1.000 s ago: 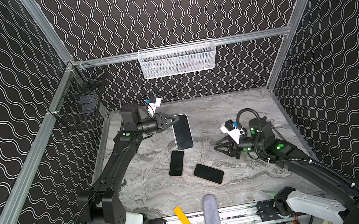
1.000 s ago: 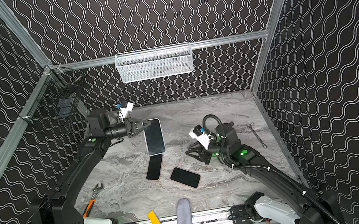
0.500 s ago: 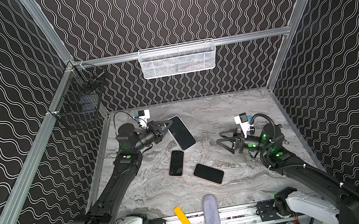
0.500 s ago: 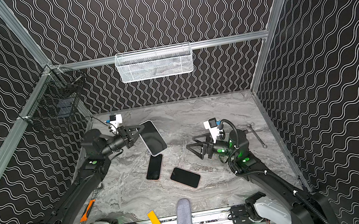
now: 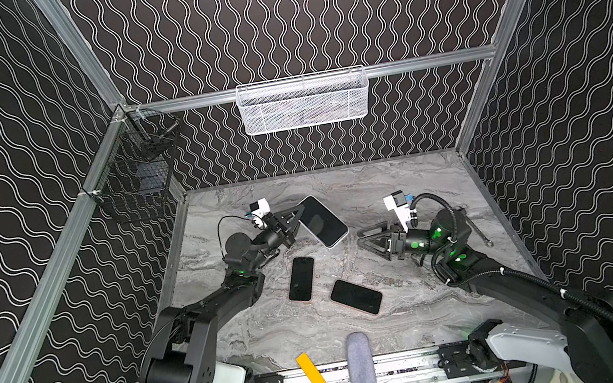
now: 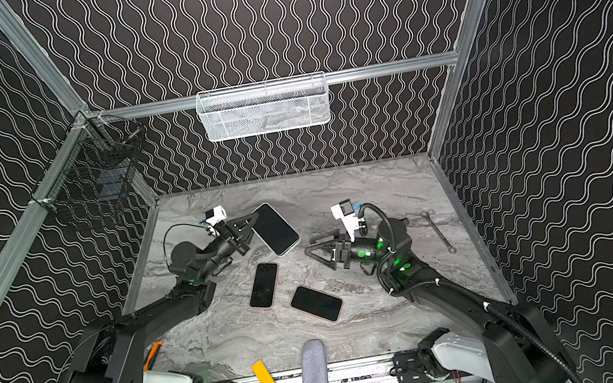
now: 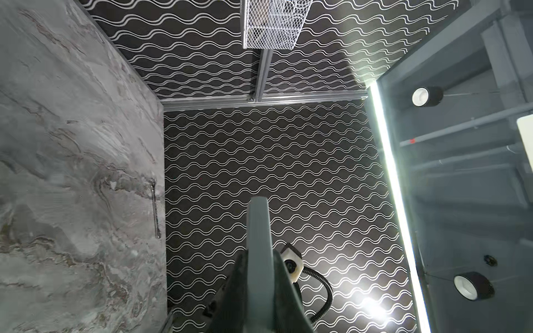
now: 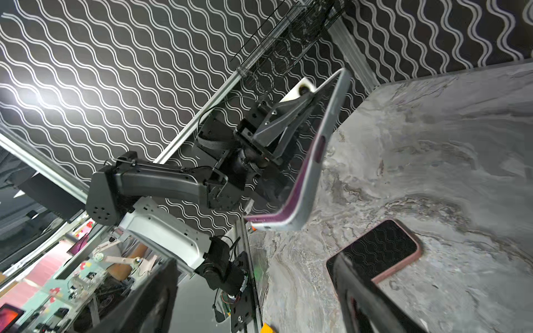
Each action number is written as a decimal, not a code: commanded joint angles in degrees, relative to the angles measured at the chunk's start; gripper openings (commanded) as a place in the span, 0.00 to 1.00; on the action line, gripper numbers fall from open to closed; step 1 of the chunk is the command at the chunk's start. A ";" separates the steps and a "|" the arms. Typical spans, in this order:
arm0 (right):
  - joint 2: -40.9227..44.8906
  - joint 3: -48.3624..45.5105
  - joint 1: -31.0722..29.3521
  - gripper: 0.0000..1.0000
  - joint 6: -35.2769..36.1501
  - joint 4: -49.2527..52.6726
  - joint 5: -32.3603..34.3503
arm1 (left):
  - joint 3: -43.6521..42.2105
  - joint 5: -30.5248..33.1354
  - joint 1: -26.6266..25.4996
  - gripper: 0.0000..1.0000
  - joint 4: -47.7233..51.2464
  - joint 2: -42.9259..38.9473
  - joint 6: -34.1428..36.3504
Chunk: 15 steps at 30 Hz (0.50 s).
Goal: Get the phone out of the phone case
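Left pincer (image 5: pixel 299 215) level, apparently on phone (image 5: pixel 322 221)

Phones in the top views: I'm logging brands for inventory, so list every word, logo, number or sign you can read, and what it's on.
No readable text anywhere.
Raised cased phone: dark screen, no logo showing.
Flat phone and second flat phone: blank screens.
Yellow block, white basket: no markings visible.
Background monitor in the right wrist view: too blurred to read.
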State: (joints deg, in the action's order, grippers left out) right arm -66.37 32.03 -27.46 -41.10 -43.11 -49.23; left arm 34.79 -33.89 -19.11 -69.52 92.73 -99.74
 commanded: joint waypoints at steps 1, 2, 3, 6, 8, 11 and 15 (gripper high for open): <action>-2.48 0.95 -1.35 0.82 -0.01 -2.85 -0.51 | 0.11 2.92 -1.51 0.00 -10.29 1.03 -2.76; -3.19 0.80 -1.49 0.81 -0.81 -4.31 -0.60 | 0.11 3.18 -1.82 0.00 -10.24 1.21 -2.65; -4.01 0.67 -1.50 0.79 -1.52 -5.58 -0.69 | 0.11 3.43 -2.08 0.00 -10.22 1.39 -2.71; -5.64 0.45 -1.65 0.75 -2.69 -8.19 -0.86 | 0.33 3.37 -2.59 0.00 -10.20 1.72 -2.65; -6.37 0.40 -1.80 0.74 -3.11 -9.25 -0.86 | 0.37 3.48 -2.85 0.00 -10.20 1.80 -2.57; -7.14 0.75 -1.89 0.72 -3.02 -9.68 -0.86 | 0.55 3.65 -3.11 0.00 -10.07 1.80 -2.56; -7.80 1.02 -1.89 0.70 -2.93 -10.32 -1.04 | 1.13 3.65 -3.63 0.00 -9.85 1.84 -2.46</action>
State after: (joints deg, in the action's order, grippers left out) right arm -73.93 32.42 -29.23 -43.07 -49.19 -49.78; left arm 34.96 -30.89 -22.48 -75.00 94.48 -101.60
